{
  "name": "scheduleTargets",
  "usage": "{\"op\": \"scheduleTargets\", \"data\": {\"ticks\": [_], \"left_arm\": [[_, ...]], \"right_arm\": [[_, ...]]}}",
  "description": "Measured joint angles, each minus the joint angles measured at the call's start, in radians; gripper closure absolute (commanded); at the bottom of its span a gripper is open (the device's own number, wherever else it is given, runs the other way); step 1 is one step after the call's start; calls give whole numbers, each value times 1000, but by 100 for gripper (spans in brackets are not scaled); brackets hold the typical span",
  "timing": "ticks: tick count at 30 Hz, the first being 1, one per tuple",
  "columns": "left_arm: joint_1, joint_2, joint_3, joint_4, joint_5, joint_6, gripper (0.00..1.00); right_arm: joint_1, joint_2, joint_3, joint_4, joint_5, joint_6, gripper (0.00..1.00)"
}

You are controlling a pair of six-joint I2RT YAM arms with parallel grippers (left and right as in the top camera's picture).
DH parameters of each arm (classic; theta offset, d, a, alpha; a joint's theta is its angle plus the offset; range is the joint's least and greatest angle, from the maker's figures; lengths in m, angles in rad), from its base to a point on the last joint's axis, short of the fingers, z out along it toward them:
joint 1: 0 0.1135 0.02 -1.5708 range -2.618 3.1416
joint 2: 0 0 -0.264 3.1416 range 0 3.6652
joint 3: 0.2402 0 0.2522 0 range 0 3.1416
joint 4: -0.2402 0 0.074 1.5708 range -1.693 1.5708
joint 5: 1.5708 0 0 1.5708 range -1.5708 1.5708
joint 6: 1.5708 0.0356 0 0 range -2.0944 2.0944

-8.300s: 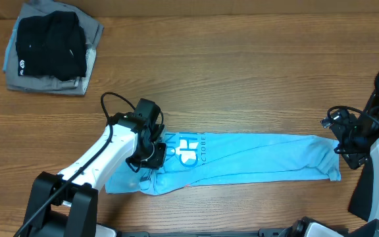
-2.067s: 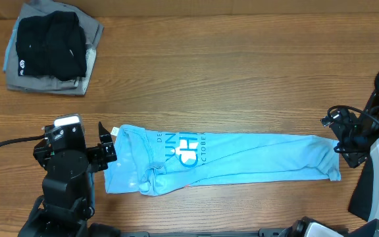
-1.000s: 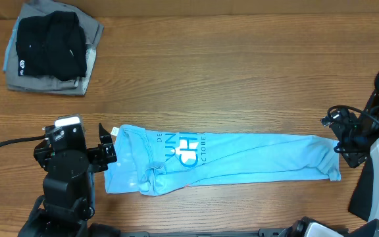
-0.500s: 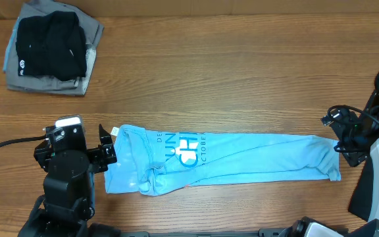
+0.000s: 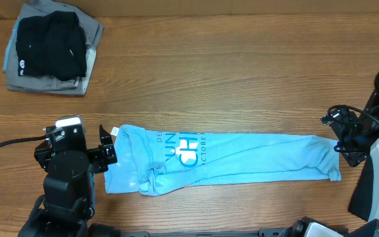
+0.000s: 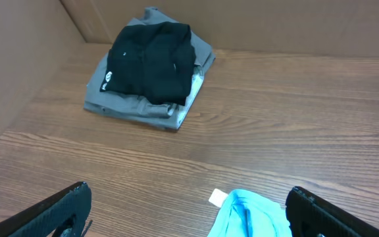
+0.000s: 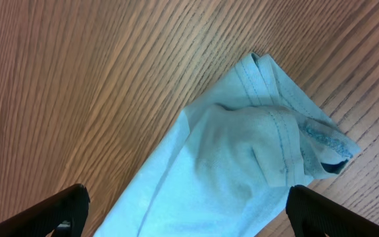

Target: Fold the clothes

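Blue shirt [image 5: 242,161] flat near the front edge of the bench [image 5: 242,79], narrowed into a long strip running left to right, collar end leftward, hem end rightward. Left hand [image 5: 108,148] just beside the collar end, spread wide, holding nothing. Right hand [image 5: 339,141] at the hem end, likewise spread and empty. Folded dark clothes [image 5: 51,49] well apart in the far left corner. Probably past the lengthwise folding and ahead of the crosswise one. Next, likely: pinch one end through all layers, lift, carry across onto the other end, edges matched.

Even, bright overhead light, soft faint shadows, no glare — sharp views, wrist-camera foreground edges slightly blurred
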Motion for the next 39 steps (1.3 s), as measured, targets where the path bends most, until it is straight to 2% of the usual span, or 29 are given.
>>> {"op": "scheduleTargets", "data": {"ticks": [8,9,10,11,39], "left_arm": [[0,0,0,0,22,0,1],[0,0,0,0,24,0,31],[0,0,0,0,25,0,68],[0,0,0,0,26,-2,72],[0,0,0,-35,32,-4,72]], "right_arm": [[0,0,0,0,0,0,0],[0,0,0,0,0,0,0],[0,0,0,0,0,0,0],[0,0,0,-1,0,0,0],[0,0,0,11,0,0,0]]}}
